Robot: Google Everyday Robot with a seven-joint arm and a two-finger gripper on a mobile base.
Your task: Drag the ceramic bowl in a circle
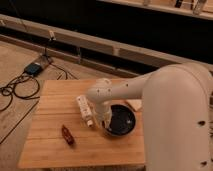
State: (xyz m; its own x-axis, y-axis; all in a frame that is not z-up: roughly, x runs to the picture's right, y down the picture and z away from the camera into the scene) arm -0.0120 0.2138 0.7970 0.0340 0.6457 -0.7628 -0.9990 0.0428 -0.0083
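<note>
Wooden table (52, 102) on pale carpet (15, 57), black cables (17, 91) at left, dark stepped wall (145, 27) behind.
</note>
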